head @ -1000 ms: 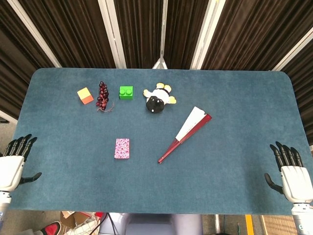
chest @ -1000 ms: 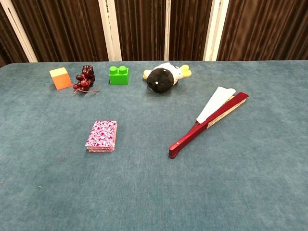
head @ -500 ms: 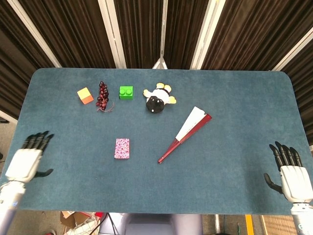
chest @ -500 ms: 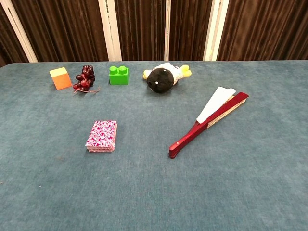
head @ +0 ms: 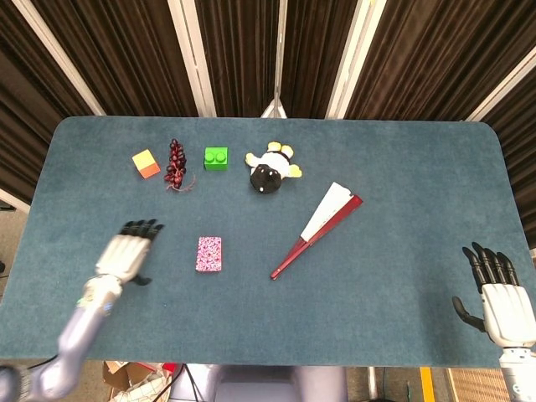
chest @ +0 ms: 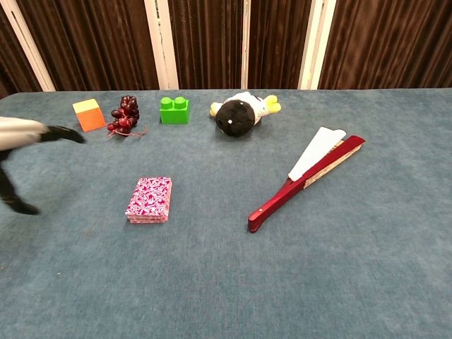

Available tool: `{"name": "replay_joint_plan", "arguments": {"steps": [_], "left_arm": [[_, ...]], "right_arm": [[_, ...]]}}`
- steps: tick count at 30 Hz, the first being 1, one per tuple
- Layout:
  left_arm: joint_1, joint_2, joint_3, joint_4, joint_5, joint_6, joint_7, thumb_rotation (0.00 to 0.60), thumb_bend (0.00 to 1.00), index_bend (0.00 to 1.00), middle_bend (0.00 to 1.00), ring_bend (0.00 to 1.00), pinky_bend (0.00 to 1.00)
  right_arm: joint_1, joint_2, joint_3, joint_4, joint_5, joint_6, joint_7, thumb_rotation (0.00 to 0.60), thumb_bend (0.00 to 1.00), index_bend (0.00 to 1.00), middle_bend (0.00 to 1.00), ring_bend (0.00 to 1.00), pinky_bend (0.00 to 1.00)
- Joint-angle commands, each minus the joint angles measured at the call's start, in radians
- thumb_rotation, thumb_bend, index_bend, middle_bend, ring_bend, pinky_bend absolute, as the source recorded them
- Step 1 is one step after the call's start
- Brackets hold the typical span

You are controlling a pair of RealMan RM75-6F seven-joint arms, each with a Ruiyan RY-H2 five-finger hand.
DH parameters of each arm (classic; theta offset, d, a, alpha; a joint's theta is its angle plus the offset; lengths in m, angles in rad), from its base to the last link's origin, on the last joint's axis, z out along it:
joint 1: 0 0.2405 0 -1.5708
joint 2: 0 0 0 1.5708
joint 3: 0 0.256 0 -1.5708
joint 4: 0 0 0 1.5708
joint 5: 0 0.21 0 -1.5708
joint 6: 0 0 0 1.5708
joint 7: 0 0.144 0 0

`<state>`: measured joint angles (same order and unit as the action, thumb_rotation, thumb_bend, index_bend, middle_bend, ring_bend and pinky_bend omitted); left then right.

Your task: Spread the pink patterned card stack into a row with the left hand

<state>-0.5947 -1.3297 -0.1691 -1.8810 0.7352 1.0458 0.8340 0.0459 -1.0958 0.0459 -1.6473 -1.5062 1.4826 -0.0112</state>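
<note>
Fingers (head: 141, 227) of my left hand (head: 123, 254) were spread, holding nothing, left of the pink card stack (head: 208, 254) on the counter (head: 377, 167).

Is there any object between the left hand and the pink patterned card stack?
No. In the head view only bare blue table cloth lies between the left hand and the pink patterned card stack; the chest view shows the same gap.

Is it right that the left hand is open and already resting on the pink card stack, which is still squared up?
Not quite. The left hand is open, but it is not on the pink card stack; the head view shows it beside the stack, apart from it. The stack is indeed still squared up.
</note>
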Motion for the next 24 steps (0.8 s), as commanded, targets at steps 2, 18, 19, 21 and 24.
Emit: {"name": "replay_joint_plan", "arguments": {"steps": [2, 18, 19, 21, 24], "left_arm": [[-0.107, -0.11, -0.022, 0.042, -0.131, 0.027, 0.097, 0.6, 0.12, 0.0, 0.0, 0.0, 0.0], [-0.282, -0.296, -0.043, 0.185, -0.33, 0.067, 0.191, 0.6, 0.16, 0.05, 0.0, 0.0, 0.0], [-0.29, -0.305, -0.044, 0.195, -0.342, 0.069, 0.193, 0.6, 0.16, 0.05, 0.0, 0.0, 0.0], [-0.301, -0.317, -0.044, 0.211, -0.357, 0.071, 0.195, 0.6, 0.16, 0.05, 0.0, 0.0, 0.0], [-0.315, -0.333, -0.042, 0.234, -0.376, 0.075, 0.197, 0.6, 0.16, 0.06, 0.0, 0.0, 0.0]], "right_arm": [[-0.001, 0.001, -0.001, -0.002, -0.001, 0.0, 0.004, 0.6, 0.37, 0.0, 0.0, 0.0, 0.05], [-0.001, 0.007, 0.0, -0.01, 0.006, -0.006, 0.025, 0.6, 0.37, 0.0, 0.0, 0.0, 0.05], [-0.001, 0.008, 0.0, -0.011, 0.006, -0.006, 0.027, 0.6, 0.37, 0.0, 0.0, 0.0, 0.05], [-0.001, 0.008, 0.001, -0.011, 0.006, -0.006, 0.029, 0.6, 0.37, 0.0, 0.0, 0.0, 0.05], [0.0, 0.009, 0.001, -0.011, 0.007, -0.008, 0.032, 0.6, 0.37, 0.0, 0.0, 0.0, 0.05]]}}
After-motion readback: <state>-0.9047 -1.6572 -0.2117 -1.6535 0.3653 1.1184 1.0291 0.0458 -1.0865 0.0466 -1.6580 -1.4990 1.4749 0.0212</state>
